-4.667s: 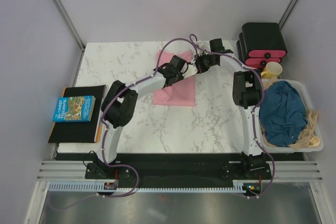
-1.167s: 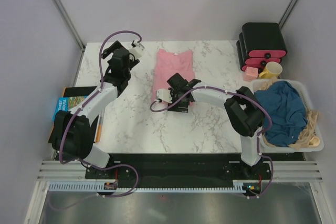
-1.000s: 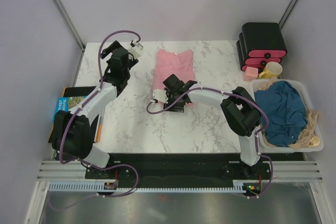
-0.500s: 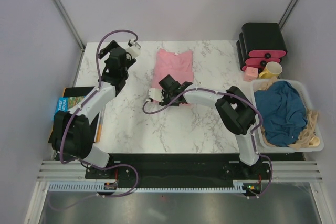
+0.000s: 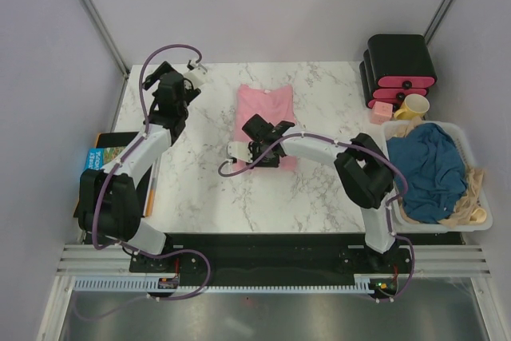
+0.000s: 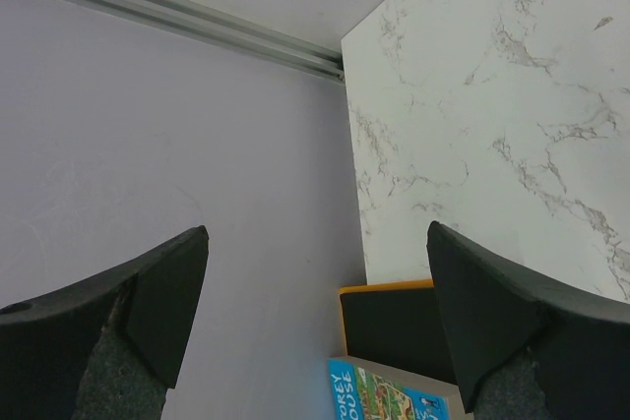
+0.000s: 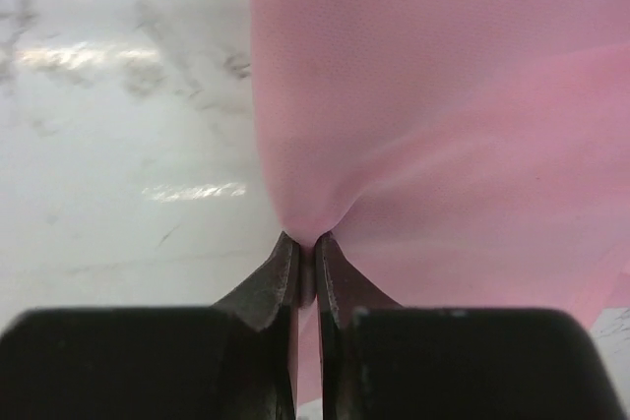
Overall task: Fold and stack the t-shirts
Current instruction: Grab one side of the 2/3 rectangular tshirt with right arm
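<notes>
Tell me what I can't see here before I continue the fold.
Pink shirt near edge: top view, covered by right gripper.
Layers pinched: right wrist view, fingers hide them.
Teal shirt: top view, bunched in the bin; shape hidden by its own folds.
Book title: left wrist view, cut off at bottom edge.

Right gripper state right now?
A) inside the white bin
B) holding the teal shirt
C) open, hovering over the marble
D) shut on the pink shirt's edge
D: in the right wrist view the right gripper has its jaws closed together, with a pinch of the pink t-shirt puckering between their tips at the cloth's edge.
</notes>
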Robot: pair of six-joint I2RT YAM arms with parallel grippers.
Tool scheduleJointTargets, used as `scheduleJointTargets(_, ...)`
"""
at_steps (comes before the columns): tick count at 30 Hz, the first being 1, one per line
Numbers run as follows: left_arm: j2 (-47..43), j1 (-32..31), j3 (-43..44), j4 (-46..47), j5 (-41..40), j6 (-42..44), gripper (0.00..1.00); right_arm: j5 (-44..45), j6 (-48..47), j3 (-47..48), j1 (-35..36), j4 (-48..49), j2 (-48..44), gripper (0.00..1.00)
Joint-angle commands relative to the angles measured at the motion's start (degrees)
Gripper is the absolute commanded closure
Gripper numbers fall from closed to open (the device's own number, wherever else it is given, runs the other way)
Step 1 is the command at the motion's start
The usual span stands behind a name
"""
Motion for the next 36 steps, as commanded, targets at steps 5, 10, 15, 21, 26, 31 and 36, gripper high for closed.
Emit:
scheduleJointTargets(5,-0.8,0.6,-1.0,3.6,0.8,1.8,0.0,-6.7,-0.1,2.3,5.6,-17.5,-12.8,0.93)
scheduleJointTargets(10,-2.0,0.6,-1.4,3.3,0.8,1.8,0.0,-6.7,2.2,4.5,8.9,-22.3,-16.9,0.93)
scheduleJointTargets(15,-2.1,0.6,-0.9,2.8,0.8,1.7,0.0,-1.4,-0.1,6.3,10.1,-22.3,-18.0,0.93)
scheduleJointTargets(21,-1.2,0.6,-0.1,2.0,0.8,0.7,0.0,4.5,-5.2,8.2,6.3,-16.6,-14.2,0.96)
scheduleJointTargets(26,-1.1,0.6,-0.7,1.8,1.0,0.0,0.0,8.2,-8.9,13.0,2.8,-14.5,-10.1,0.97)
scheduleJointTargets(31,-0.7,0.6,-1.6,1.6,0.9,-1.0,0.0,9.8,-10.3,18.2,0.6,-13.9,-6.7,0.97)
scheduleJointTargets(36,-0.2,0.6,-1.6,1.3,0.9,-1.2,0.0,10.3,-10.8,20.7,-0.3,-13.8,-5.3,0.97)
